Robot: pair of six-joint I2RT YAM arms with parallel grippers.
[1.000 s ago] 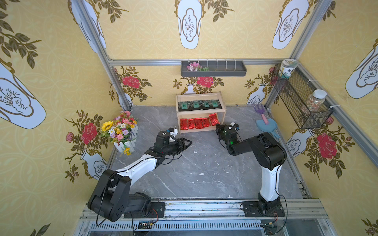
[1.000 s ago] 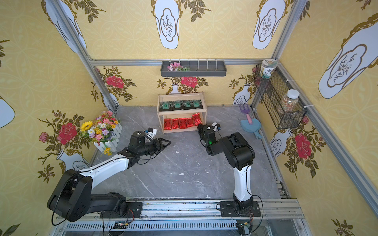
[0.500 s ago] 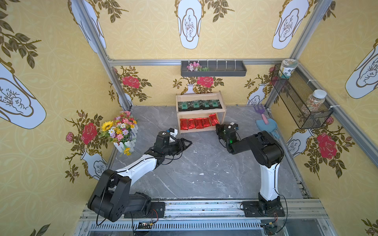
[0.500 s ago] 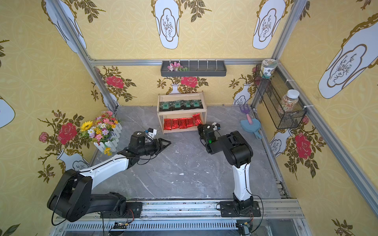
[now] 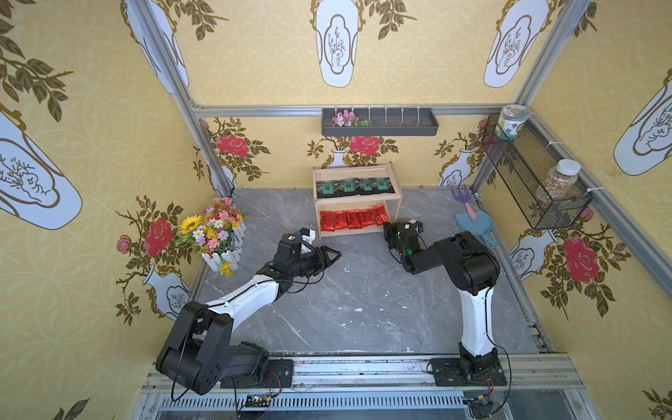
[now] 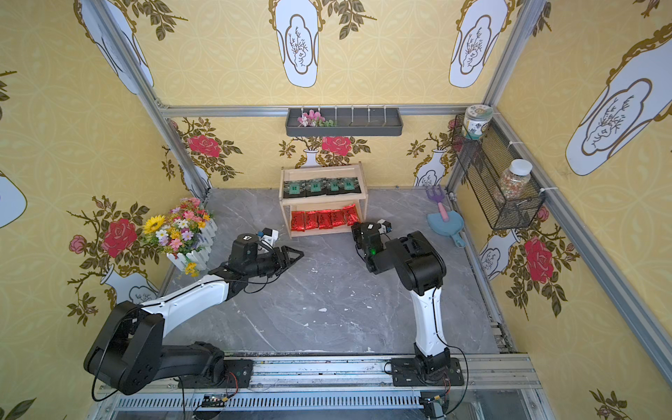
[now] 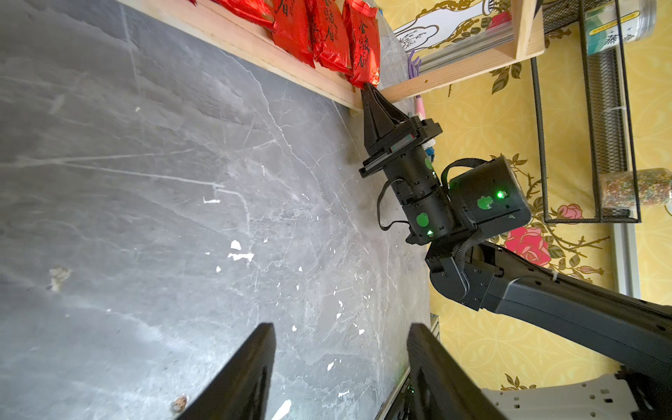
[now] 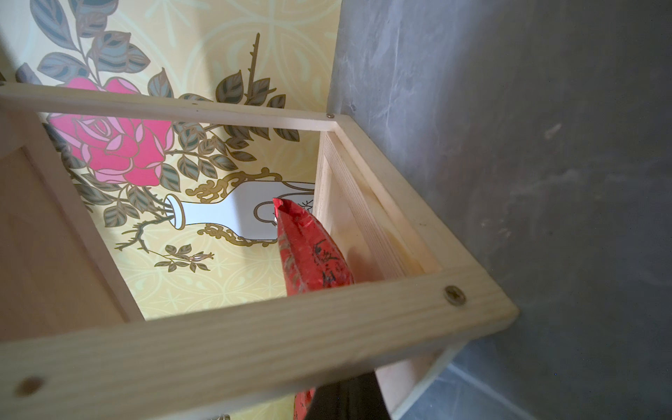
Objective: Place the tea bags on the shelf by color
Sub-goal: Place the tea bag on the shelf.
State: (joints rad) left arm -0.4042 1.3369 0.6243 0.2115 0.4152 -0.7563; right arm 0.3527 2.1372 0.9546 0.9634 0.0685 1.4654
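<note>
Yellow wallpaper (image 5: 109, 109) printed with red roses and white vases covers the three walls of the booth, which is framed by aluminium rails (image 5: 254, 110). At the far left of the grey marble-patterned worktop (image 5: 345, 309), against the wall, stands a bunch of mixed artificial flowers in a small white picket planter (image 5: 214, 236). Just to its right the left tool (image 5: 334, 251) hovers over bare worktop. Its two black fingers (image 7: 251, 371) are spread apart with nothing between them and point to the right. The stone-look surface is scuffed, with pale scratches and white flecks (image 7: 240, 256) across its middle.

At the back centre, against the wall, sits the small two-tier light-wood shelf (image 5: 358, 168). Four flat square black sachets with green emblems (image 5: 354, 186) lie side by side on its upper tier. Five shiny red foil packets with black script (image 5: 349, 220) lie in a row on the lower tier. The right tool (image 7: 366, 87) has its jaws pressed together on the near end of the rightmost red packet (image 5: 380, 214), which sits tilted at the right end of that tier.

On the wall above hangs a dark grey tray (image 5: 400, 131) with pink blossoms at its left end. Further right a purple toy rake (image 5: 461, 192) and a light blue scoop (image 5: 472, 223) lie on the worktop. A black wire mesh basket (image 5: 520, 174) on the right wall carries two clear jars (image 5: 558, 180).
</note>
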